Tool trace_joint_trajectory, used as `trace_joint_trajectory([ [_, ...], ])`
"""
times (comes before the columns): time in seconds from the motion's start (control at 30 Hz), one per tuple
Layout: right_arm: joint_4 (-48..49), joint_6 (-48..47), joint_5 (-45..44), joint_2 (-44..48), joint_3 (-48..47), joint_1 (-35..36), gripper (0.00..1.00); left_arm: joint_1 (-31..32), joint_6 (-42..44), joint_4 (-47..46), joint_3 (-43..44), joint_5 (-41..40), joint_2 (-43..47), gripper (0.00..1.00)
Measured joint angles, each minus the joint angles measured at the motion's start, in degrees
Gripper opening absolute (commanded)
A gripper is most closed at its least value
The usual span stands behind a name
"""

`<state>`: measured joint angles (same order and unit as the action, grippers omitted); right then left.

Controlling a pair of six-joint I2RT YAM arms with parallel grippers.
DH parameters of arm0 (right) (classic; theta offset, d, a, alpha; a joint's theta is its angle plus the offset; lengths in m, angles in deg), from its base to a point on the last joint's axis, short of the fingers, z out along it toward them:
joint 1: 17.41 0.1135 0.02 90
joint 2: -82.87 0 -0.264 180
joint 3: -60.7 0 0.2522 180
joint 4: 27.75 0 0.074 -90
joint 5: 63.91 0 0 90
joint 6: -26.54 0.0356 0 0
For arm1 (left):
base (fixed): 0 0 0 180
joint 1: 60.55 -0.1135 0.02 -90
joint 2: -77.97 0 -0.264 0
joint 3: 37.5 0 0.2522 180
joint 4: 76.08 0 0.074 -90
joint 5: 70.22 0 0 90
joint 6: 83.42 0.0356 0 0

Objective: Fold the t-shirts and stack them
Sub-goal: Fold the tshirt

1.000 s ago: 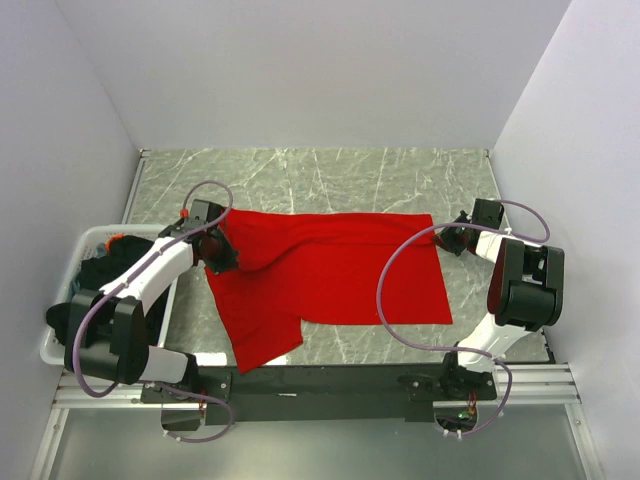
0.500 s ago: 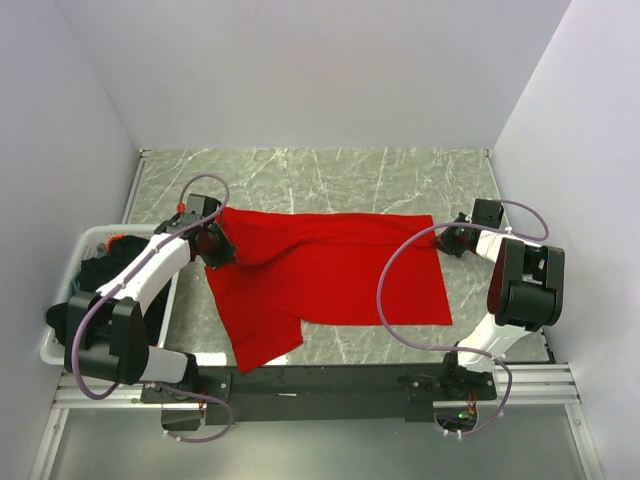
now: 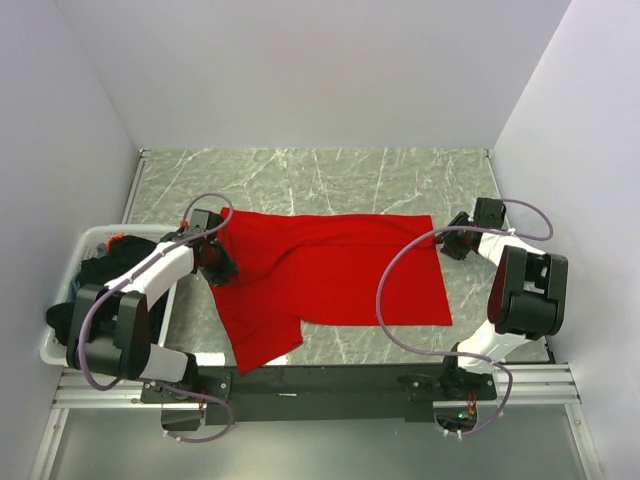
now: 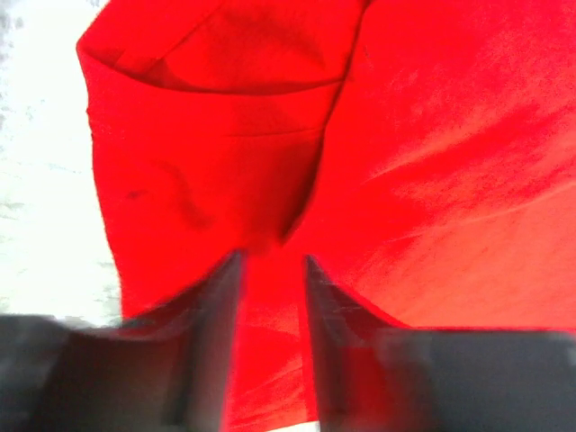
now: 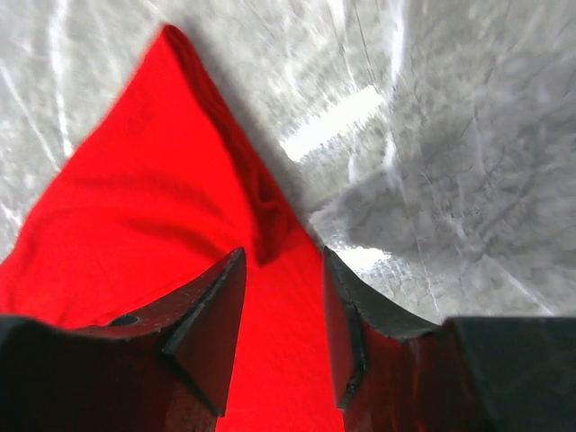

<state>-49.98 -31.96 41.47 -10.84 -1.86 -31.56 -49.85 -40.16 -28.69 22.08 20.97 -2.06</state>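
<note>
The red t-shirt [image 3: 330, 275] lies spread on the marble table, with one part hanging down toward the front edge at lower left. My left gripper [image 3: 215, 262] is at the shirt's left edge. In the left wrist view its jaws [image 4: 272, 261] stand a little apart, with red cloth [image 4: 432, 135] and a fold between and beyond them. My right gripper [image 3: 447, 243] is at the shirt's far right corner. Its jaws [image 5: 283, 256] are open and straddle the shirt's edge [image 5: 135, 207], where a small ridge of cloth sits. Black t-shirts [image 3: 95, 275] lie in the basket.
A white slotted basket [image 3: 60, 340] stands at the table's left edge beside the left arm. White walls close in the table on the left, back and right. Bare marble [image 3: 320, 180] shows behind the shirt and to its right [image 5: 450, 135].
My left gripper moved a little toward the far side, then came back toward the near side along the shirt's left edge. The right gripper has hardly moved.
</note>
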Motion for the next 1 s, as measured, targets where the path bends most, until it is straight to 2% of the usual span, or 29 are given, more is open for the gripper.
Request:
trace_joint_trajectory([
  [0.03,-0.2,-0.2,-0.3,0.6,-0.3,0.0,0.47,0.0,0.0,-0.1,0.0,0.0,0.2,0.58],
  [0.13,-0.8,-0.7,-0.4,1.9,-2.1,0.0,0.46,-0.5,-0.6,0.0,0.1,-0.9,1.9,0.71],
  [0.2,-0.4,-0.9,0.3,2.3,-3.6,0.0,0.45,-1.4,-0.9,0.2,0.9,-1.4,3.2,0.72],
  [0.3,1.0,-0.9,2.9,2.3,-5.6,0.0,0.42,-2.3,-0.7,-0.1,4.6,-2.5,3.5,0.69],
  [0.4,2.3,-0.3,5.6,1.3,-7.6,0.0,0.41,-2.5,-0.1,-1.8,9.8,-2.6,1.0,0.61],
  [0.53,4.0,0.8,8.0,-2.4,-10.2,0.0,0.38,-2.5,1.2,-5.0,18.1,-2.7,-7.4,0.43],
  [0.63,4.6,1.3,9.1,-6.1,-11.6,0.1,0.36,-2.5,2.2,-6.8,23.6,-3.3,-14.9,0.35],
  [0.83,4.1,1.9,10.2,-13.2,-14.8,0.3,0.36,-3.2,3.6,-8.0,31.1,-4.6,-26.9,0.3],
  [1.0,2.7,2.1,9.9,-17.4,-17.9,0.5,0.36,-4.9,4.1,-8.3,34.4,-5.7,-33.1,0.27],
])
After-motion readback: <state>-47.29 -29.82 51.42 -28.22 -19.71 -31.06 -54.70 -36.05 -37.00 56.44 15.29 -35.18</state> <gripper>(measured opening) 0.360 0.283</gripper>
